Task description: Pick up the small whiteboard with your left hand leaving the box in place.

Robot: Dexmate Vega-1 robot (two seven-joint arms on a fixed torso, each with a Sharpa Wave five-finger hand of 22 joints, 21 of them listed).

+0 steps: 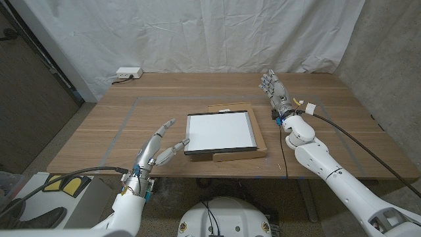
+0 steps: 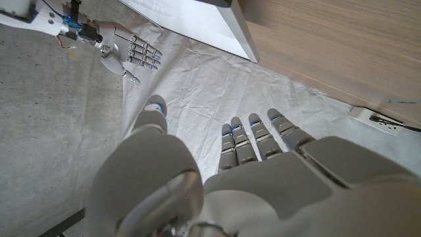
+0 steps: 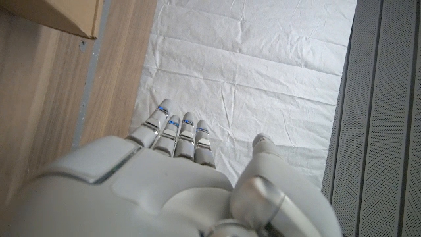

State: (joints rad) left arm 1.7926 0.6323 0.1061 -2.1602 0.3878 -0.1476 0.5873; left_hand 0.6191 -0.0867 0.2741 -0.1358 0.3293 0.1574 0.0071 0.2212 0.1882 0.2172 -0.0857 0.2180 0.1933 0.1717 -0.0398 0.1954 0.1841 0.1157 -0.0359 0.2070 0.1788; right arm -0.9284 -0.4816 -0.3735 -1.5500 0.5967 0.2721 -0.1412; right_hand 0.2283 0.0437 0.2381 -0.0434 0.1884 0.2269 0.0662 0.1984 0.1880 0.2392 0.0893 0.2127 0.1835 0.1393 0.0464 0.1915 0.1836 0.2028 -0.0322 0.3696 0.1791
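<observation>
The wooden desk point(image 1: 99, 131) carries a flat cardboard box point(image 1: 260, 146) near its front edge. Grey tape lines point(image 1: 129, 118) mark its surface, and a white power strip point(image 1: 127, 73) sits at its far-left corner.

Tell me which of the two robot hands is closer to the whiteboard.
The left hand: its fingertips reach almost to the whiteboard, while the right hand stands farther off, past the box.

table point(image 1: 99, 131): matt wood grain | whiteboard point(image 1: 219, 131): smooth glossy white, dark frame | box point(image 1: 262, 146): matt brown cardboard | backdrop point(image 1: 197, 33): creased white cloth
</observation>
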